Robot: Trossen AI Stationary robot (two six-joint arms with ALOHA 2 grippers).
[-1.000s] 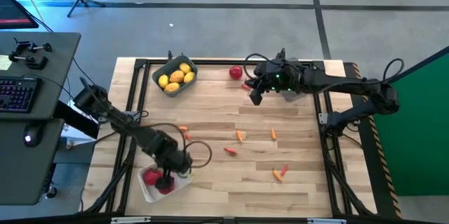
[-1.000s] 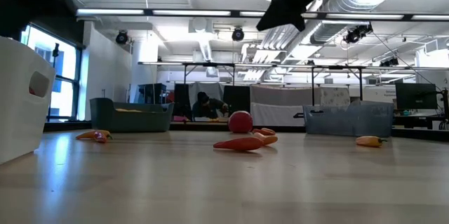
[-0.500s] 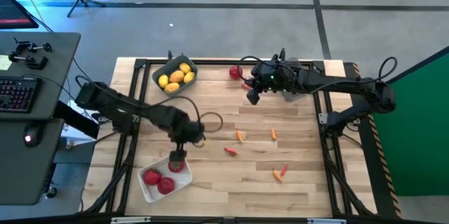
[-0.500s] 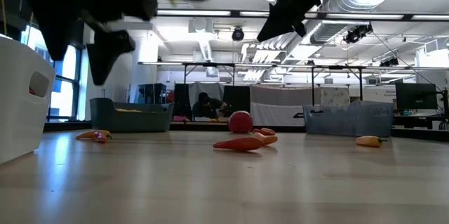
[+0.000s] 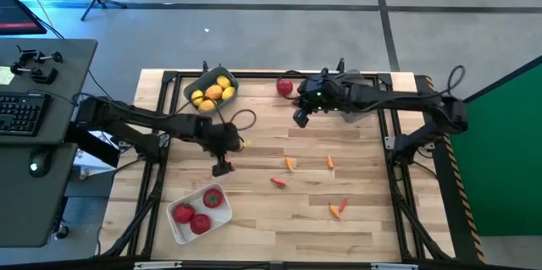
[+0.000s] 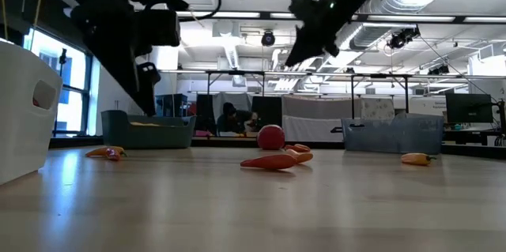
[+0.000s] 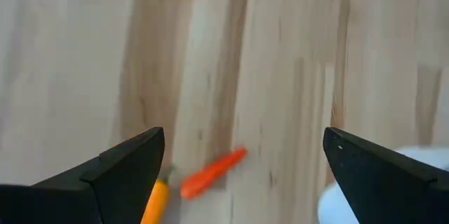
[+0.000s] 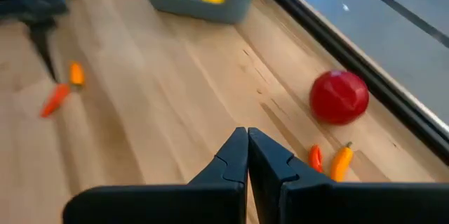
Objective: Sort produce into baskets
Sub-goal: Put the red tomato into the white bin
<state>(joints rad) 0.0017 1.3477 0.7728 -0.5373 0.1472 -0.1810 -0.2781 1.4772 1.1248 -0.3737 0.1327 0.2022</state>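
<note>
Since a second ago the left gripper (image 5: 222,168) has come away from the white bin (image 5: 178,229) at about 7 o'clock on the table, where three red fruits (image 5: 201,222) now lie, and hangs over the boards left of centre. Its fingers are spread wide with nothing between them, so I'd judge it has dropped a fruit off and is hunting the next piece.

Peppers (image 5: 290,164) are strewn from the centre toward 4 o'clock. One last red fruit (image 5: 284,87) sits at 12 o'clock near the far edge, and the lemons (image 5: 212,94) fill the blue-grey bin (image 5: 191,90) at 11 o'clock. The right gripper (image 5: 299,119) hovers just beside that loose fruit, pressed shut and empty, likely lined up for it.

Only the right wrist view shows two small peppers (image 8: 330,159) tucked close by the fruit. The left wrist view shows an orange pepper (image 7: 212,173) below its open fingers. The low view shows a second bin (image 6: 395,135) at the far side, which the arm partly hides from above.
</note>
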